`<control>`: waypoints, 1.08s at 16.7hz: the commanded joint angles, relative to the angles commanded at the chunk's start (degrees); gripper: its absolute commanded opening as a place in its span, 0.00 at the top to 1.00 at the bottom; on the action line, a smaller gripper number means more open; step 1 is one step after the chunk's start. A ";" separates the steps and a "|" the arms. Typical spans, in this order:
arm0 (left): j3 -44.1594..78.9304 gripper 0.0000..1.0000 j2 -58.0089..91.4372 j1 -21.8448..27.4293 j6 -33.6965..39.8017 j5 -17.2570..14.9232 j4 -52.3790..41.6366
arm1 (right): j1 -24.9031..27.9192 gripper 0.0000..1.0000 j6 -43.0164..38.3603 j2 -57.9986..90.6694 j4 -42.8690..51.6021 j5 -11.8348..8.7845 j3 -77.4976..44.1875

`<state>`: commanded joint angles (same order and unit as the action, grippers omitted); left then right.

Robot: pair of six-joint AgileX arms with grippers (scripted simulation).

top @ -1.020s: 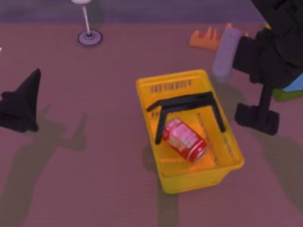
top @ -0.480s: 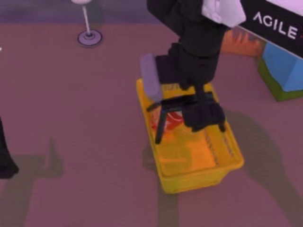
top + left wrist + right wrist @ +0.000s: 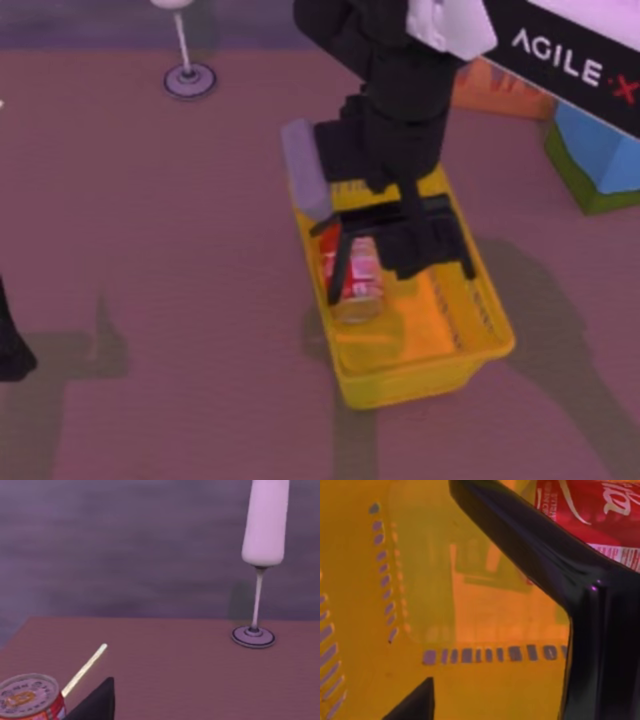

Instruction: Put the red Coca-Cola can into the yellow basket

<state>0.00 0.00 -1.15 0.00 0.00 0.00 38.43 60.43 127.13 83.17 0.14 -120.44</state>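
Observation:
The red Coca-Cola can [image 3: 352, 272] sits inside the yellow basket [image 3: 420, 372], close to its left wall, with its silver end toward the table's front. The basket's black handle [image 3: 336, 262] crosses over the can. My right gripper [image 3: 425, 250] hangs open over the basket's middle, right of the can and at the handle. In the right wrist view the can [image 3: 585, 510] lies beyond the handle [image 3: 530, 545]. One fingertip [image 3: 417, 702] shows over the yellow floor [image 3: 470, 690], with nothing held. My left arm [image 3: 10, 350] is parked at the left edge.
A tall glass [image 3: 188, 75] stands at the back left and shows in the left wrist view [image 3: 260, 555], along with another red can [image 3: 30, 700] and a white stick [image 3: 85, 667]. A blue and green block [image 3: 600, 160] and an orange rack [image 3: 500, 95] are at the back right.
My right arm swung from the table's right side to above the basket. The can shifted from lying diagonally mid-basket to the left wall. My left arm drew back toward the left edge.

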 joint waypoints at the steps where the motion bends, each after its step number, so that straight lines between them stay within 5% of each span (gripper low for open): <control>1: 0.00 0.00 0.00 0.00 0.00 0.00 0.00 | 0.06 0.00 0.04 0.00 -0.17 0.01 0.22; 10: 0.00 0.00 0.00 0.00 0.00 0.00 0.00 | 0.33 0.00 0.03 -0.32 -4.71 0.04 5.17; 18: 0.00 0.00 0.00 0.00 0.00 0.00 0.00 | 0.33 0.60 0.03 -0.32 -4.71 0.04 5.17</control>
<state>0.00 0.00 -1.15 0.00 0.00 0.00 38.76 60.46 126.81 78.46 0.18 -115.27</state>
